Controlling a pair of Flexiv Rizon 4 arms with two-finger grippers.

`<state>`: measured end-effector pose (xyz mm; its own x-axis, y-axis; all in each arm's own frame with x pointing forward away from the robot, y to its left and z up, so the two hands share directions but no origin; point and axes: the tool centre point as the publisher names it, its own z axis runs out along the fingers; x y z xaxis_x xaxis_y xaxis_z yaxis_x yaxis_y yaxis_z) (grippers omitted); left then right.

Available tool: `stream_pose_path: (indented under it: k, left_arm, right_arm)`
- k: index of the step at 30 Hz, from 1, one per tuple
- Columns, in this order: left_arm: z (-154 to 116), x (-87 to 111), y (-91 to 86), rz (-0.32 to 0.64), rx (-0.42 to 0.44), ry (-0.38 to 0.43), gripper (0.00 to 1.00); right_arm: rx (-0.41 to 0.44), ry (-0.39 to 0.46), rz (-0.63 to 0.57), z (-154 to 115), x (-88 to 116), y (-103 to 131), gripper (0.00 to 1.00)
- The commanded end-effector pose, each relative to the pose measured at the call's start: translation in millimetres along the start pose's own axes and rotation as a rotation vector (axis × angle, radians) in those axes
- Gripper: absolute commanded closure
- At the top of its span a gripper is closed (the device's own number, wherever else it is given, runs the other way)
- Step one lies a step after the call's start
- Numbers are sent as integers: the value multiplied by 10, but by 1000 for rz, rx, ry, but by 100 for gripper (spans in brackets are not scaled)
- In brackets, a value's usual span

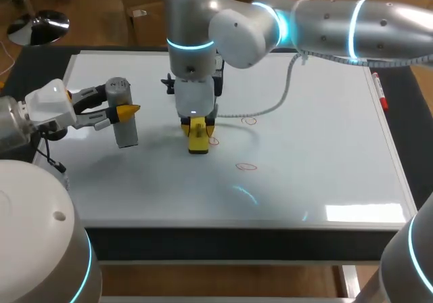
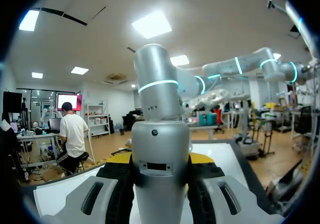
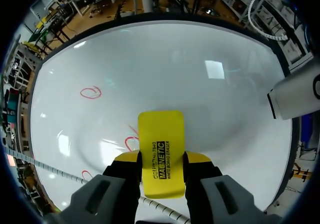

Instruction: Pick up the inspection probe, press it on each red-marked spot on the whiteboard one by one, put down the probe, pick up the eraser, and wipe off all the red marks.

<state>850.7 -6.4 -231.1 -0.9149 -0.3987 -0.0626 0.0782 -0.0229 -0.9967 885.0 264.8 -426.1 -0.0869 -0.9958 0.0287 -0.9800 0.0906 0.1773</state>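
The yellow eraser (image 1: 197,141) is clamped between the fingers of my right gripper (image 1: 197,130), which points straight down at the middle of the whiteboard (image 1: 304,147). In the right wrist view the eraser (image 3: 161,151) partly covers one red ring (image 3: 131,143); another red ring (image 3: 90,92) lies further ahead, and a third (image 3: 87,175) lies beside the fingers. My left gripper (image 1: 128,111) is shut on the grey cylindrical probe (image 1: 124,124), upright over the board's left part. The probe (image 2: 160,154) fills the gap between the left fingers.
A red marker pen (image 1: 383,97) lies at the board's right edge. A white cable (image 1: 277,100) hangs from my right arm and trails across the board behind the eraser. Two more red rings (image 1: 247,167) (image 1: 250,120) show right of the eraser.
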Motion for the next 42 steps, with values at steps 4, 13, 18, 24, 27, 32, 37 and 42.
stream_pose_path:
  k: [4,13,18,24,27,32,37,42]
  left_arm:
    - [-3,4,-14,1,0,-1,100]
    - [-3,4,-14,1,0,-1,100]
    - [-3,4,-14,1,0,-1,100]
    - [-3,4,-14,1,0,-1,100]
    - [-3,4,-14,1,0,-1,100]
    - [-3,4,-14,1,0,-1,100]
    - [-3,4,-14,1,0,-1,100]
    - [-3,4,-14,1,0,-1,100]
  right_arm:
    - [6,-4,27,103,171,33,100]
    - [3,-3,85,129,419,80,100]
    - [5,0,112,109,543,108,100]
    - [13,5,132,58,618,136,100]
    - [29,11,138,-30,621,158,100]
    - [64,33,135,-254,644,171,100]
    - [92,56,132,-461,689,166,100]
    - [108,68,142,-585,764,166,100]
